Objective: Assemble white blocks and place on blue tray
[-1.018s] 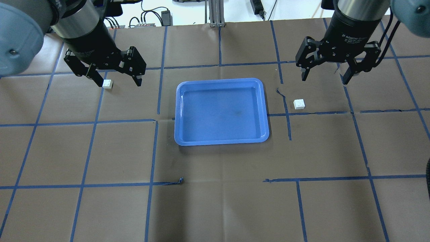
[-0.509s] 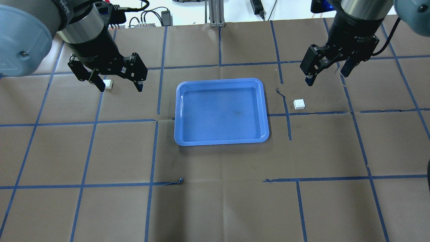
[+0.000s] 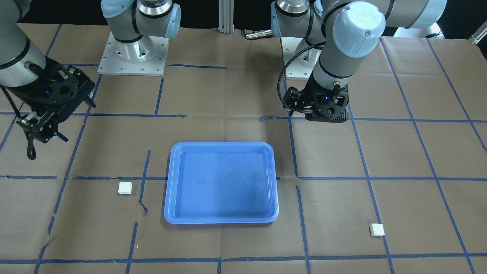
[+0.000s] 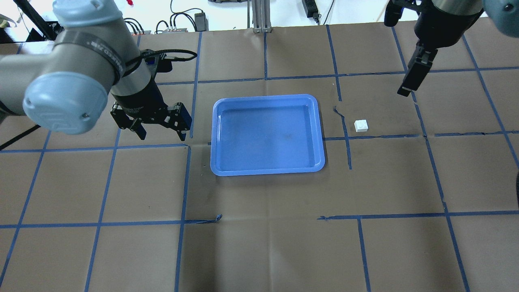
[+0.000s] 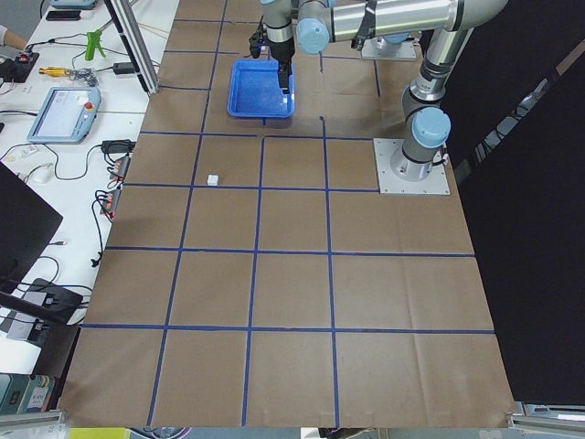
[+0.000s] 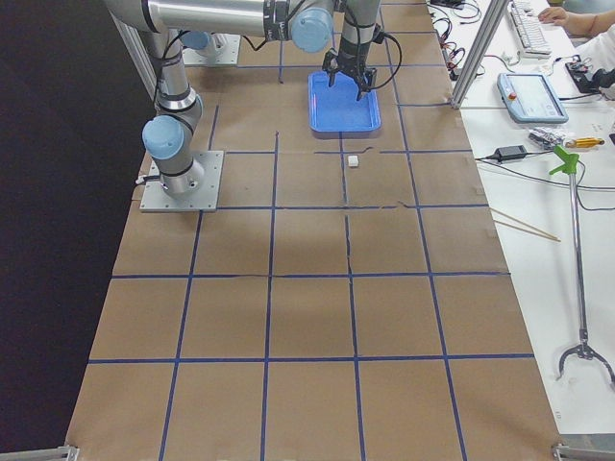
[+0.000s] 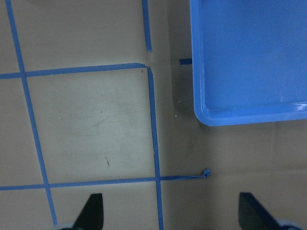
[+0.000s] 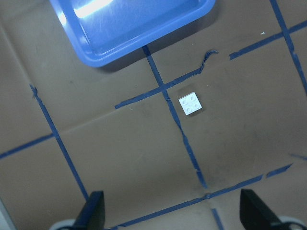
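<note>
One white block (image 4: 361, 125) lies on the table right of the blue tray (image 4: 267, 168); it also shows in the right wrist view (image 8: 190, 103) and the front view (image 3: 124, 187). The other white block (image 3: 376, 229) lies on the tray's left side; my left arm hides it in the overhead view. My left gripper (image 4: 161, 134) is open and empty, just left of the tray (image 7: 249, 110). My right gripper (image 4: 405, 89) is open and empty, raised nearer me than the right block and to its right, its fingertips (image 8: 93, 211) wide apart. The tray (image 3: 220, 220) is empty.
Brown paper with a blue tape grid covers the table. Torn tape ends (image 4: 219, 218) lie in front of the tray. Cables and power bricks (image 4: 200, 18) sit past the far edge. The arm bases (image 3: 133, 53) stand at the robot's side.
My left gripper moved off the left block, toward the robot and the tray, and the arm now hides that block from overhead. My right gripper turned and drew back to the far right. Both stay open.
</note>
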Motion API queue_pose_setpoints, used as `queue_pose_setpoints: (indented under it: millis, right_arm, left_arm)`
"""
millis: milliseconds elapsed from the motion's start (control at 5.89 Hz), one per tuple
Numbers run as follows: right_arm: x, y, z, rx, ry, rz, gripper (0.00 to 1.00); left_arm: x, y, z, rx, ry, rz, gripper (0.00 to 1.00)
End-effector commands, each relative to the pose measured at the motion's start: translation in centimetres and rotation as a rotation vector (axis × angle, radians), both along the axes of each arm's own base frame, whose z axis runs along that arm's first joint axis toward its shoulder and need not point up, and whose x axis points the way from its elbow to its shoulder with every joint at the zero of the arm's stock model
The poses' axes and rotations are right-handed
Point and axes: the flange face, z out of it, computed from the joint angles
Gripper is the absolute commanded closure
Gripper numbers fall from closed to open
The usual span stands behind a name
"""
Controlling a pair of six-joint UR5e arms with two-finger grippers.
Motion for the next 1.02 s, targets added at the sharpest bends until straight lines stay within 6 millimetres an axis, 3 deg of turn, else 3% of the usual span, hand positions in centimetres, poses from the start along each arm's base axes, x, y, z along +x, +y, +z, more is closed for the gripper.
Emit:
queue_pose_setpoints:
  millis: [0,170,339,509,679,848]
  right_arm:
    - [-4.1,-2.6,-3.5,-0.029,-0.128,0.291,0.0]
    - [-6.6,-3.2,-5.1,-0.044,-0.239,0.289,0.0]
    - [-8.1,-3.7,-8.1,-0.045,-0.325,0.342,0.0]
    - [-7.7,-3.7,-11.2,-0.084,-0.471,0.361,0.0]
    - [-7.1,-2.7,-14.2,-0.095,-0.558,0.367,0.0]
    - [-6.4,-2.2,-17.9,-0.124,-0.612,0.395,0.0]
  left_arm:
    - [0.1,0.2,-6.4,-0.089,0.007,-0.046,0.01]
    - [0.4,-0.6,-7.8,-0.08,0.017,-0.258,0.01]
    - [3.3,-2.1,-9.1,-0.056,0.046,-0.515,0.01]
    - [8.0,-3.2,-9.2,-0.059,0.067,-0.72,0.01]
    - [13.9,-5.3,-9.2,-0.104,0.046,-0.873,0.01]
    - [19.9,-9.1,-9.4,-0.123,0.034,-0.949,0.01]
